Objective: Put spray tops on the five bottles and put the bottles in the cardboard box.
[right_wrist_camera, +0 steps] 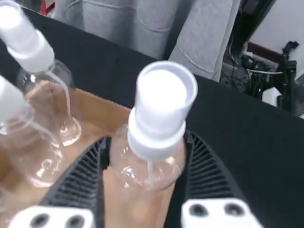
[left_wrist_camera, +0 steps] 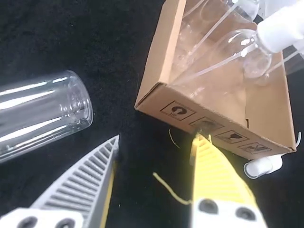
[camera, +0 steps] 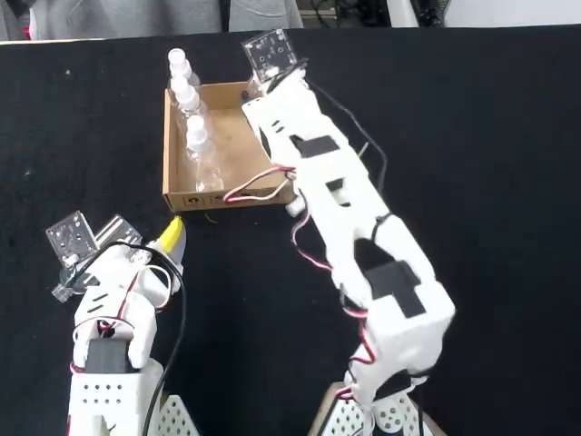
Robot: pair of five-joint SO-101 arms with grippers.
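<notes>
My right gripper (right_wrist_camera: 147, 142) is shut on a clear bottle (right_wrist_camera: 151, 164) with a white spray top (right_wrist_camera: 161, 107), held upright over the cardboard box (camera: 238, 154) at its far right corner. Three capped bottles (camera: 192, 113) stand in a row along the box's left wall. My left gripper (left_wrist_camera: 156, 140) hangs open just in front of the box's near wall (left_wrist_camera: 213, 126), with nothing between its grey and yellow fingers. A capless clear bottle (left_wrist_camera: 40, 111) lies on the black table beside the grey finger. A loose white spray top (left_wrist_camera: 262, 166) lies at the box's front corner.
The black table (camera: 472, 145) stretches open to the right of the right arm (camera: 354, 209). A thin yellow thread (left_wrist_camera: 171, 190) lies on the cloth between my left fingers. Grey fabric hangs behind the table's far edge (right_wrist_camera: 142, 23).
</notes>
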